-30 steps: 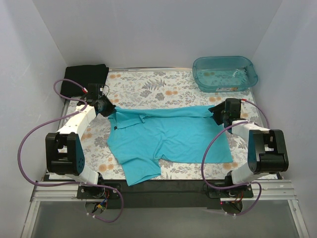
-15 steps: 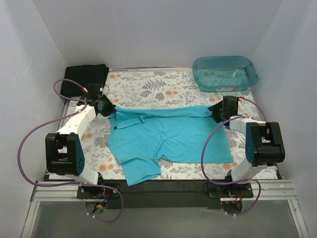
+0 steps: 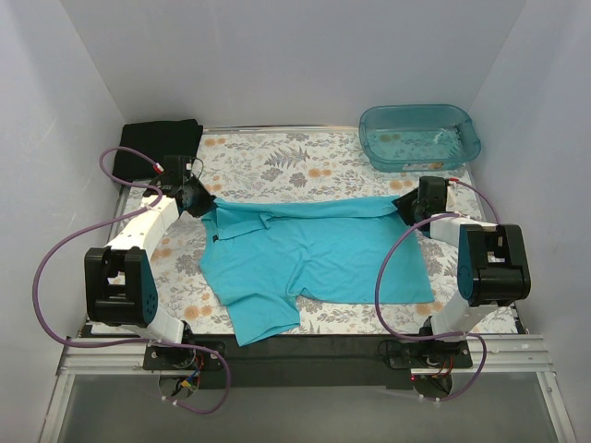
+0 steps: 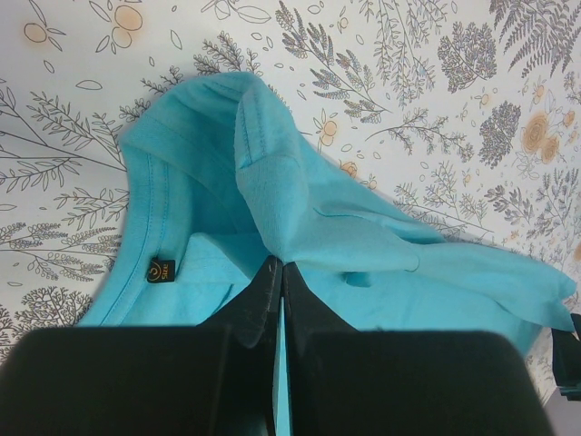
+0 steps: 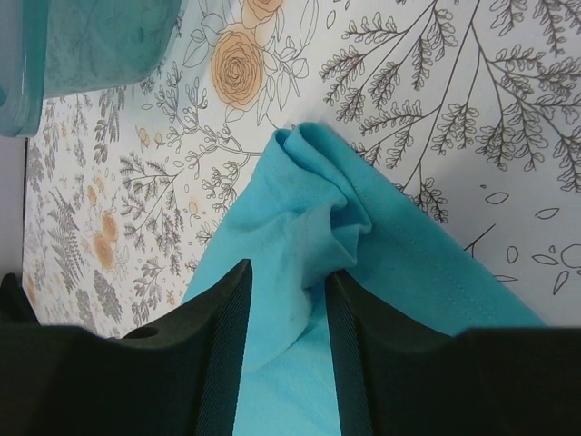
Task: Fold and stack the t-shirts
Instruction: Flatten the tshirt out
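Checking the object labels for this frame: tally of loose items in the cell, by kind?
T-shirts: 2 (turquoise t-shirt, black t-shirt)
Plastic tub: 1
Total: 3

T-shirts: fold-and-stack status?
Early. Done: nothing clearly folded or stacked; the teal t-shirt lies spread out. In hand: the left claw is shut on it near the neckline, and the right claw straddles a bunched corner at the other end, grip unclear. Left: fold it, then stack it with the black t-shirt, bundled at the far left.
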`<control>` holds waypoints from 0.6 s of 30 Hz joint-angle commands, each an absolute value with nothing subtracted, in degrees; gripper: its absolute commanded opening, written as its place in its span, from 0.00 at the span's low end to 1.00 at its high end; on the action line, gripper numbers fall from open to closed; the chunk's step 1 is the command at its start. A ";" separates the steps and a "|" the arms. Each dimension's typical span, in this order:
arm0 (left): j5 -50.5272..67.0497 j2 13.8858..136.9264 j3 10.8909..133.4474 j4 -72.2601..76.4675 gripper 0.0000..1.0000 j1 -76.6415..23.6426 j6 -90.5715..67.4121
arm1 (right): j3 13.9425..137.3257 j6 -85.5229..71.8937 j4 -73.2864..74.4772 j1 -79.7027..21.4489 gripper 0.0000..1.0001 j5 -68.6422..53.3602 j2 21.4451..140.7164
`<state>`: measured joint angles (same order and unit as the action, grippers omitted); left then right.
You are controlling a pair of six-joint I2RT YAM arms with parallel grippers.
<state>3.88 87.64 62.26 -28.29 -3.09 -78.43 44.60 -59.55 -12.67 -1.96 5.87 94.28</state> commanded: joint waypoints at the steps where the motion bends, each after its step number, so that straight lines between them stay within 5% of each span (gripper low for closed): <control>1: 3.96 84.64 62.31 -28.56 0.00 -2.46 -78.40 | 44.91 -58.62 -14.50 -1.23 0.37 7.03 94.92; 18: 3.87 84.55 62.40 -28.74 0.00 -2.46 -78.13 | 45.00 -58.36 -14.50 -0.70 0.32 6.86 96.33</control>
<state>3.88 87.59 62.26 -28.32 -3.09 -78.41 44.60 -58.74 -12.67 -1.08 5.85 96.14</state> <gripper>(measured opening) 0.016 0.331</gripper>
